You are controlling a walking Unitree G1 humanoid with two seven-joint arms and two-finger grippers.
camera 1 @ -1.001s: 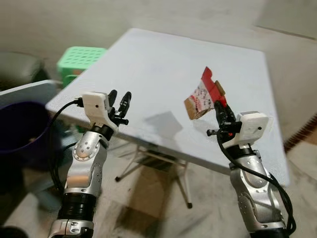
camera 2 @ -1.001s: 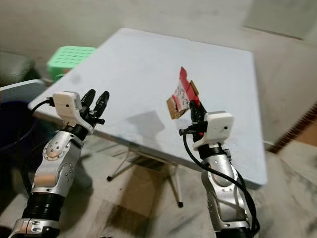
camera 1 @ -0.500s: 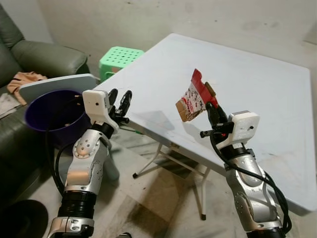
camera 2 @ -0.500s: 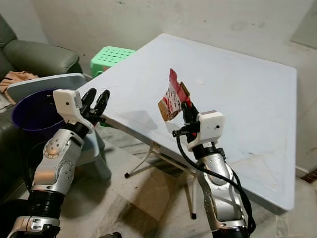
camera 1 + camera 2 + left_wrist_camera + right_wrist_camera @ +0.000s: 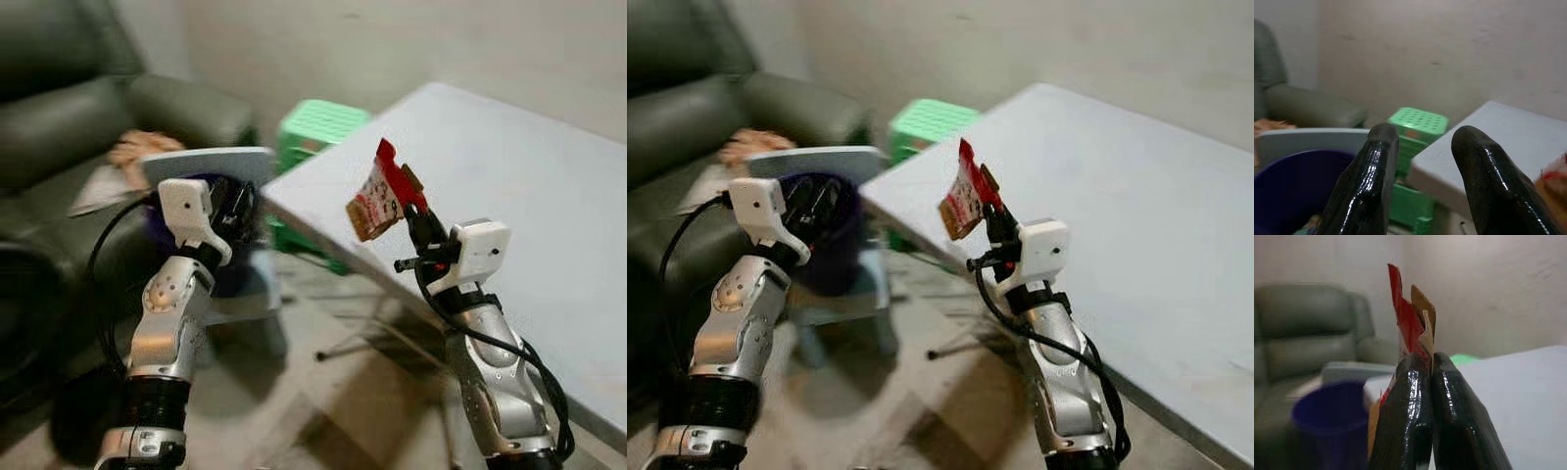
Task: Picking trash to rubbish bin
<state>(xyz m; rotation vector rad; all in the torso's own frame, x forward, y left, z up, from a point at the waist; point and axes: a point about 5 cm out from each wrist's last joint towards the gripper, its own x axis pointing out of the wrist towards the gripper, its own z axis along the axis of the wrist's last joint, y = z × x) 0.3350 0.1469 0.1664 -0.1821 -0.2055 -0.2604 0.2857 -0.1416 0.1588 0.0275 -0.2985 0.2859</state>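
The whole view has swung to the left compared with half a second ago: the white table point(image 5: 509, 186) now sits off to the right and far side, while the dark sofa point(image 5: 88, 108) fills the far left and the purple rubbish bin point(image 5: 828, 240) on its pale grey chair point(image 5: 211, 164) lies almost straight ahead, just left of the table's near corner and in front of the green stool point(image 5: 318, 122). That shift reads as the robot turning toward the bin, not as the things moving. The right gripper point(image 5: 416, 215) keeps its two black fingers point(image 5: 1405, 416) pressed together on the lower edge of the trash, a torn red and brown cardboard wrapper point(image 5: 380, 194), which stands up from the fingertips in the air over the table's near edge, well apart from the bin. The left gripper point(image 5: 235, 206) is raised near the bin's rim with its fingers point(image 5: 1369, 181) spread and nothing between them. The pickup looks done and the carry is under way; what remains, as I judge it, is bringing the wrapper leftward over the bin's mouth before letting go.
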